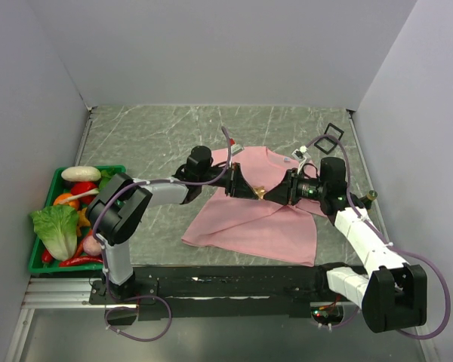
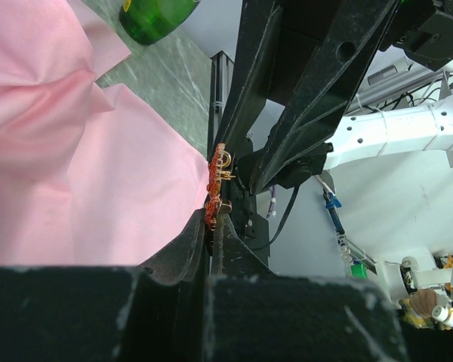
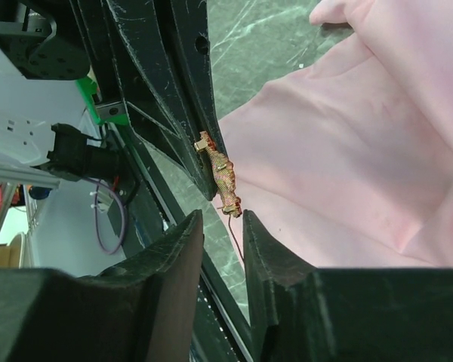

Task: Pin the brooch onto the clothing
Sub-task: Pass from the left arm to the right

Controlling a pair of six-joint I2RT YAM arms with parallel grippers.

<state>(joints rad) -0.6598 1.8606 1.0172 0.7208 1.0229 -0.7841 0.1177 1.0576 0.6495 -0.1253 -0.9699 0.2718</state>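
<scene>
The clothing (image 1: 249, 226), a light pink T-shirt, lies spread on the marble table, part of it rumpled under the arms. Above its middle, the brooch (image 1: 260, 192) is a tiny orange-red jagged pin. My left gripper (image 1: 254, 190) is shut on it. In the left wrist view the brooch (image 2: 214, 183) sticks out from the tips of the left gripper (image 2: 210, 210), beside the clothing (image 2: 75, 188). My right gripper (image 3: 220, 220) faces it, jaws apart. The lower end of the brooch (image 3: 223, 177) and its thin pin hang at the gap, near the right-hand finger (image 3: 257, 241), over the clothing (image 3: 347, 151).
A green basket (image 1: 36, 260) of vegetables stands at the left edge, lettuce (image 1: 57, 230) in front. Two small black square frames (image 1: 328, 136) lie at the back right. A green bottle stands by the right wall. It shows beyond the shirt.
</scene>
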